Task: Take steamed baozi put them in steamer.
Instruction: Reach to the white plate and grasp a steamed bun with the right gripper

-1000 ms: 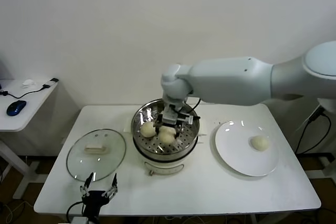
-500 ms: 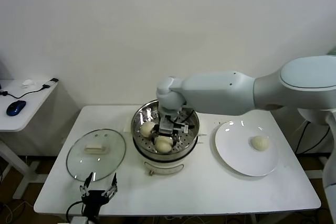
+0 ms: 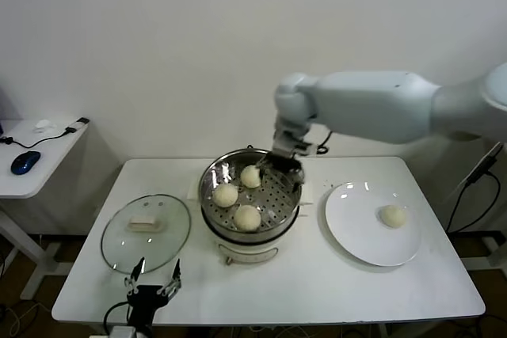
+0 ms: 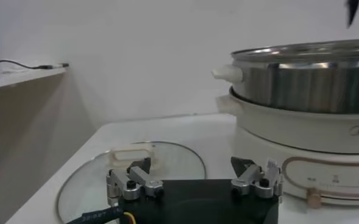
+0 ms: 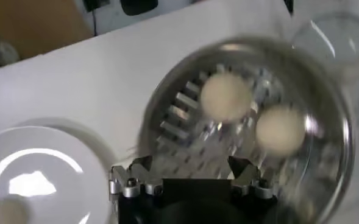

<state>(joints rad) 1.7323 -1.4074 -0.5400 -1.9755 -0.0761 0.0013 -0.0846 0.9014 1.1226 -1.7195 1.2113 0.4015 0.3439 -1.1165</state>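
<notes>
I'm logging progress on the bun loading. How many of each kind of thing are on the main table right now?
Baozi in the steamer: 3
Baozi on the plate: 1
Steamer: 1
Plate: 1
Glass lid: 1
Total: 7 things

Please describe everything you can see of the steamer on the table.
The steamer is a round pot of shiny steel on a cream-white base, standing upright on the white table. It is open; its glass lid lies flat beside it. Inside is a metal tray with holes, and three baozi rest on it. The right gripper, empty, hangs over its far right rim. The plate lies apart from it.
</notes>
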